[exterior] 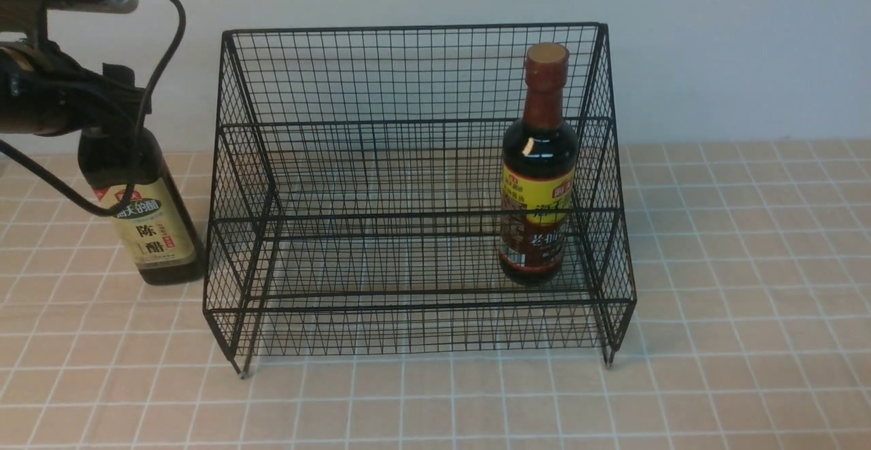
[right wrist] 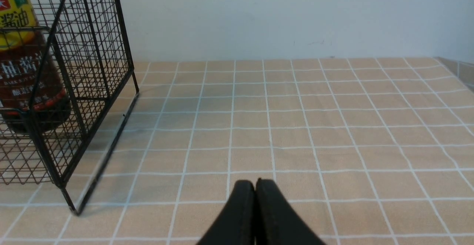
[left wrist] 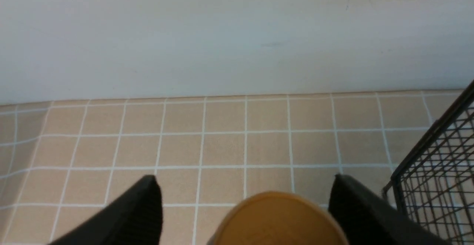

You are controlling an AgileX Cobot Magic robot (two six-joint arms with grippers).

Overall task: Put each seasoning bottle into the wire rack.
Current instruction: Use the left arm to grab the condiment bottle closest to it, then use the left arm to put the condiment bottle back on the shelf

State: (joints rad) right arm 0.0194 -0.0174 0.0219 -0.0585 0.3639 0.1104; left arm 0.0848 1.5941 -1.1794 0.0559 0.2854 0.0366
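So my left claw (left wrist: 246,186) is up at the top of the squarish vinegar bottle (exterior: 151,232), the one with the beige-green label. Jaws are wide apart with the gold cap (left wrist: 279,221) between them. I can see daylight on one side of it, so I'm not gripping it there. On the other side a finger overlaps the cap's edge from my wrist cam, and I can't tell if they touch.

That bottle is outside the black wire-mesh rack (exterior: 420,306), just beside its left side, base on the grid-patterned tablecloth (exterior: 748,368). It looks tilted from the front, top toward the left.

The dark soy sauce bottle (exterior: 534,232), round with the brown neck and yellow-red label, is in the rack, standing at the right end. Can't really say which tier its base is on.

My right claw (right wrist: 256,184) is closed up tight, tips together, nothing in it, out over the tablecloth to the right of the rack. Pale wall (exterior: 735,48) behind everything.
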